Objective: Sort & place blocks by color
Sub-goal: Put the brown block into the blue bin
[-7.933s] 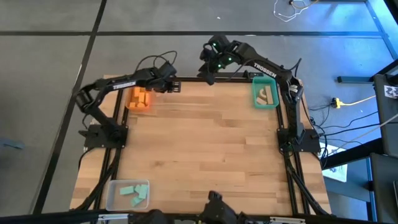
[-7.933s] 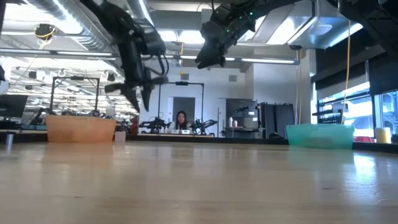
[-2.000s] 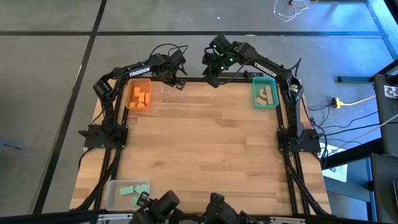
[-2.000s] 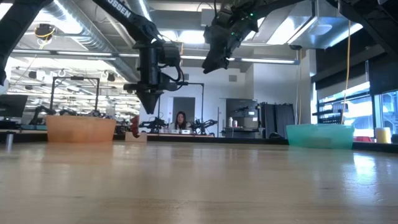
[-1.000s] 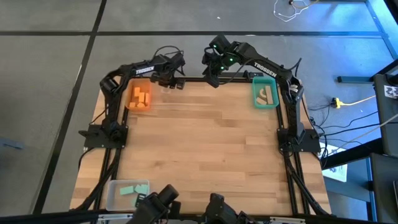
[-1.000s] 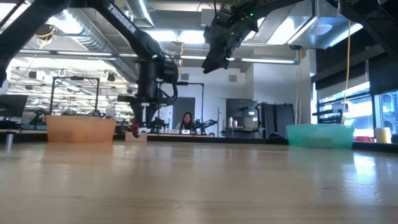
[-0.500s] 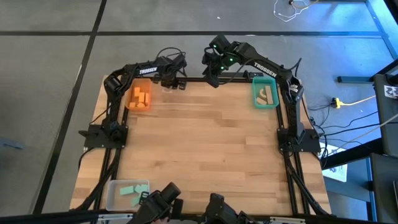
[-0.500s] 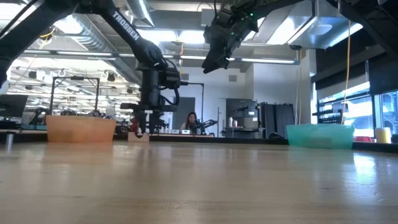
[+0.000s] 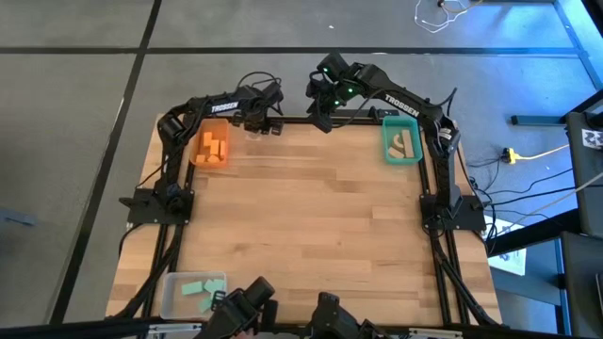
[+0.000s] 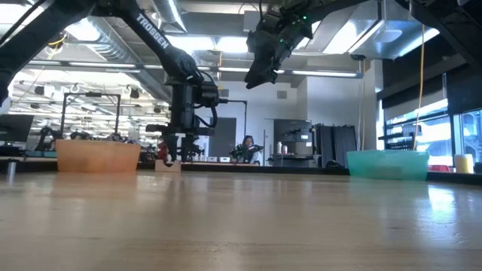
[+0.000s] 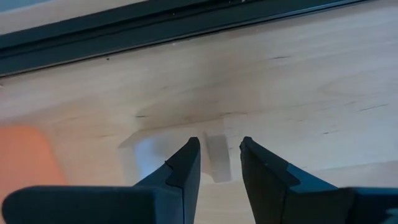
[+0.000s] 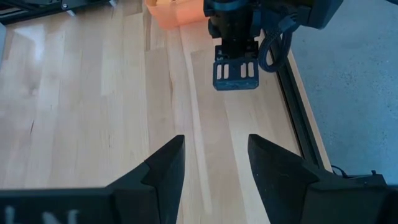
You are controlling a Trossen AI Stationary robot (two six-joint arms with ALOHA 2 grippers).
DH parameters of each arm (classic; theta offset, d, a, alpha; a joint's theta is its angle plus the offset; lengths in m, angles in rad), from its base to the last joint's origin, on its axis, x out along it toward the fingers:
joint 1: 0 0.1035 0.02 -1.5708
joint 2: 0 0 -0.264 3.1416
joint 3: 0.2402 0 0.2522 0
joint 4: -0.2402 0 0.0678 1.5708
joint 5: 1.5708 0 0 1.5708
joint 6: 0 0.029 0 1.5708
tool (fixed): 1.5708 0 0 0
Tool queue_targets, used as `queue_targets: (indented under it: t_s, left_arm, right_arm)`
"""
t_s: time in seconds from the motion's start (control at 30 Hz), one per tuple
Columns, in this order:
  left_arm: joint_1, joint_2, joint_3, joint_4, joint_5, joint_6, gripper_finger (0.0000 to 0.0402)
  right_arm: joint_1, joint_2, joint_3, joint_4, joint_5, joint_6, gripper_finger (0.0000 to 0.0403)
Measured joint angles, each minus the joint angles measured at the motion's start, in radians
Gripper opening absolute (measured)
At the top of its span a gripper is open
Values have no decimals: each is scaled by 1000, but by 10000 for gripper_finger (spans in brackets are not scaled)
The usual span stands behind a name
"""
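At the table's (image 9: 311, 217) far edge, the left claw (image 11: 219, 160) is down at the surface just right of the orange bin (image 9: 212, 146), fingers parted over a pale wood block (image 11: 217, 155) lying flat. The right claw (image 12: 213, 155) hangs above the far edge, spread and empty.

We see even overhead light on the table (image 9: 311, 207), with blue cast at the floor's far right. Ceiling fixtures (image 10: 331, 73) glare at table height; near boards blur. Block (image 11: 217, 155) soft, faint shadow beside it.
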Motion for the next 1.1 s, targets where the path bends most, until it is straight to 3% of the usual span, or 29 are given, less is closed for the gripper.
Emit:
queue_targets:
  t_s: [0.73,1.1]
  left_arm:
    - [0,41,2,-1,18,-45,104]
    - [-9,58,7,-21,-8,5,73]
  right_arm:
    - [0,0,0,9,0,0,175]
    - [0,0,0,9,0,-1,175]
